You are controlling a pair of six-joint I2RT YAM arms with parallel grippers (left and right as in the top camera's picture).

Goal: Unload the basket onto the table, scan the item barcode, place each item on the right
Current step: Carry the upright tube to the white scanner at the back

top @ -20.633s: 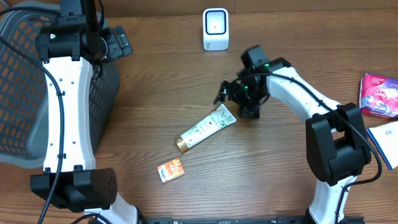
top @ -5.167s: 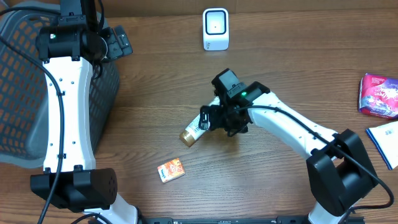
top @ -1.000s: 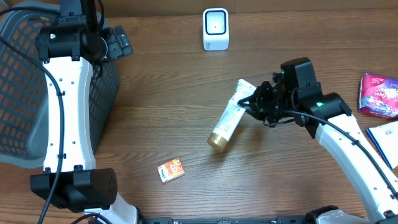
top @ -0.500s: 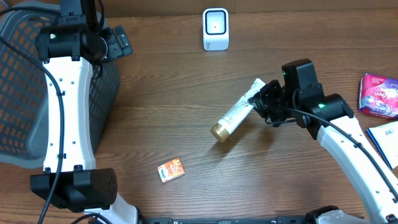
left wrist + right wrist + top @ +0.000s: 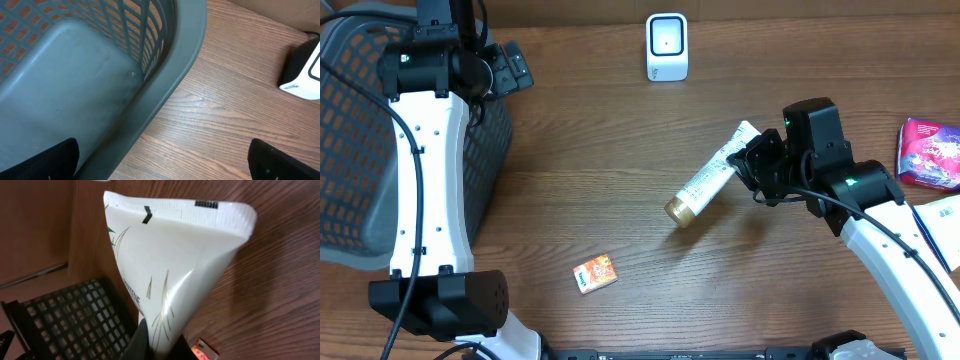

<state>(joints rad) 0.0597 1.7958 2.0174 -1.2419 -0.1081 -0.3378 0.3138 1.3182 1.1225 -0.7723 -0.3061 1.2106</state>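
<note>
Table (image 5: 580,200): brown wood, clear grain, smooth, low sheen. Tube (image 5: 712,172): white plastic, glossy, w/ fine-ribbed crimp at flat end; cap (image 5: 678,211) gold, metallic-looking shine. Basket (image 5: 175,75): grey plastic, matt, lattice walls, smooth rim. Scanner (image 5: 666,46): white plastic, smooth, semi-gloss. Small box (image 5: 595,272): printed card. Packet (image 5: 930,152): purple film, glossy.

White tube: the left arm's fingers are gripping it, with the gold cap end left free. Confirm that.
Wrong arm. The right arm's fingers are gripping the white tube, with the gold cap end left free; the overhead view shows it.
</note>
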